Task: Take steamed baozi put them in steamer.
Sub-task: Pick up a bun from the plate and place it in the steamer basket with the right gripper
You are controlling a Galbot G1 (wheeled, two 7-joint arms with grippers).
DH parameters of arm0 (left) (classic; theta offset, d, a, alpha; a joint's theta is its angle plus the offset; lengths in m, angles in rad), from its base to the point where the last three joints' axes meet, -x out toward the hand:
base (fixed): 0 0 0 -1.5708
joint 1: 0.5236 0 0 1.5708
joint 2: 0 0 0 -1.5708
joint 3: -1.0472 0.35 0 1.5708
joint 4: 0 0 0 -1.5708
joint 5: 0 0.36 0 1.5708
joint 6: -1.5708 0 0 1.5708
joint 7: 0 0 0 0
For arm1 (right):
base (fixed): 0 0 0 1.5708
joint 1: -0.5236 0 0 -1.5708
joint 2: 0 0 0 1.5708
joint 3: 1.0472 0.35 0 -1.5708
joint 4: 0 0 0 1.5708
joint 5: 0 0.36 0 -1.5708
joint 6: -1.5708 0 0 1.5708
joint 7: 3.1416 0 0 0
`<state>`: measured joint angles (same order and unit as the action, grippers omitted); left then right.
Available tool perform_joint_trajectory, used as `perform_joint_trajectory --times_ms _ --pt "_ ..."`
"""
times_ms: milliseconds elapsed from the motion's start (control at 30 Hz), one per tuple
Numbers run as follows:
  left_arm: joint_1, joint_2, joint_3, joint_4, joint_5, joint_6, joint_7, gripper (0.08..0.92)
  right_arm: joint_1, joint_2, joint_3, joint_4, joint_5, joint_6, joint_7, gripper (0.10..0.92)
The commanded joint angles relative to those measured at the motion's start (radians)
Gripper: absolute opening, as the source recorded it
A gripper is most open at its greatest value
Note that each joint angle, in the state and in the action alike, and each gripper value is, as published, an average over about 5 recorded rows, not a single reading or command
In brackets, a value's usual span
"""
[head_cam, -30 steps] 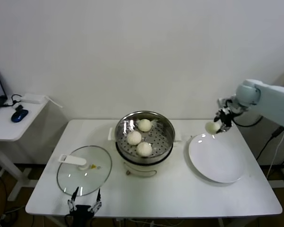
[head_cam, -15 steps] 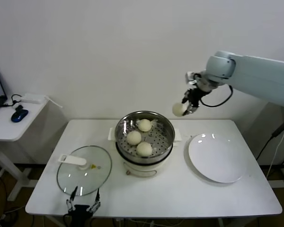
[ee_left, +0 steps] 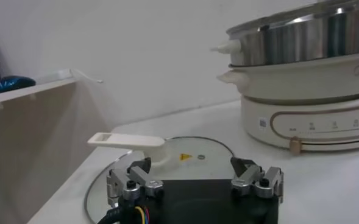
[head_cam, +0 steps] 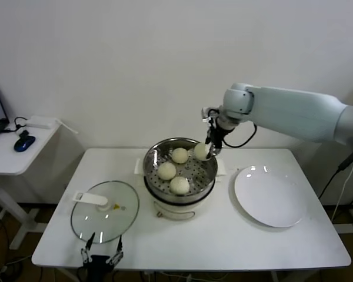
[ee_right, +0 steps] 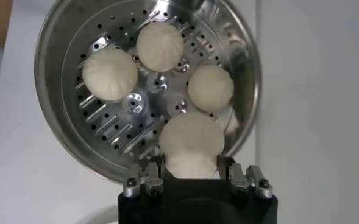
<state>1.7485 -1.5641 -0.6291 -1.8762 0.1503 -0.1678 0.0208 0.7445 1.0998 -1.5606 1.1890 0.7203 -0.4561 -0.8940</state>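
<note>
Little readable text in view

The steamer (ee_left: 301, 79) has a white base with a faint grey brand mark at its 3 o'clock edge in the left wrist view, too cut off and pale to read. A row of tiny grey labels runs along the base's front band, and a small white sticker sits at its 9 o'clock end; both illegible. The glass lid (ee_left: 191, 159) carries a small yellow warning triangle near its handle.

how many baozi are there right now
4. Three baozi sit on the steamer's perforated tray: one at the back, one on the left, one at the front. The fourth is held in the right gripper above the tray's right side.
</note>
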Motion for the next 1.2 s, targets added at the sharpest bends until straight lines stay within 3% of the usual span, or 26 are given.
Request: perform_joint_trajectory --times_ms 33,667,1000,1100,1200 --pt "0.001 -0.002 -0.001 0.005 0.002 -0.001 0.001 0.823 -0.139 0.052 0.047 -0.041 -0.023 -0.03 0.016 0.585" --pt "-0.001 -0.007 -0.002 0.009 0.002 -0.002 0.0 0.823 -0.174 0.056 0.083 -0.076 -0.076 -0.034 0.044 0.601" --pt "-0.002 -0.009 0.002 -0.001 0.005 0.007 0.003 0.823 0.014 -0.004 0.017 -0.05 0.054 -0.022 -0.001 0.811" --pt "0.0 -0.009 0.001 -0.004 0.006 0.009 0.004 0.823 0.069 -0.057 0.016 -0.023 0.133 -0.032 0.054 0.821" --pt "0.0 -0.008 -0.002 -0.004 0.007 0.01 0.004 0.823 0.082 -0.137 0.06 0.039 0.27 -0.045 0.257 0.822"
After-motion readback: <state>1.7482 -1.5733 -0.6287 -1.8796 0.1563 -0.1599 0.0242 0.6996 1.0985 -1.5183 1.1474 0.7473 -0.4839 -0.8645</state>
